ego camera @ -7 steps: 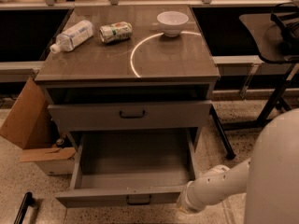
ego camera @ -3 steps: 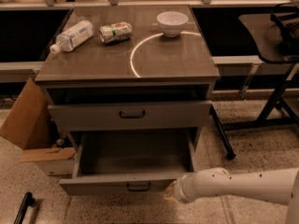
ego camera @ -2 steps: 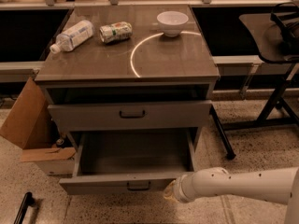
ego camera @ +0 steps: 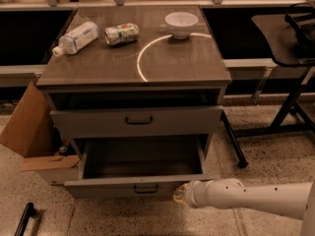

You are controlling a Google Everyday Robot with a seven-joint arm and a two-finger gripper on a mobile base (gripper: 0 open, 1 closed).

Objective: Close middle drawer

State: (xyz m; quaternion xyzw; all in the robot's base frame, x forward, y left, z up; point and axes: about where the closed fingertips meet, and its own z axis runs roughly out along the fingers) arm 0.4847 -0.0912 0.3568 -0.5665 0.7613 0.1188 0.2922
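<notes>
- The middle drawer point(ego camera: 113, 187) stands out from the cabinet at the bottom, box open and bare. Its slim front sits closer to the cabinet than it did two seconds ago (a clear gain, though much of the box still shows).
- The pincer point(ego camera: 180, 193) now lies low at the right end of that front, touching it or just beside it. A moment ago the arm point(ego camera: 246, 199) came down at a slant from the right; now it reaches in nearly level.
- We cannot tell whether the pincer is spread or pressed together.
- We judge the push to be under way and the task partly done. The drawer needs more travel, and pressing at one end could skew it.
- The slim front above point(ego camera: 98, 123), with its own small handle, is not our concern.
- On the bench point(ego camera: 197, 63), from the left: a plastic bottle point(ego camera: 76, 37) on its side, a crushed can point(ego camera: 121, 34) just beside it, then a white bowl point(ego camera: 181, 23) upright near the back. A bright arc point(ego camera: 142, 58) curves across the top.
- Around it: an open cardboard box point(ego camera: 29, 127) against the cabinet's left side, a black bar point(ego camera: 24, 219) on the speckled floor point(ego camera: 275, 156), and a dark stand point(ego camera: 290, 117) at the far right.
</notes>
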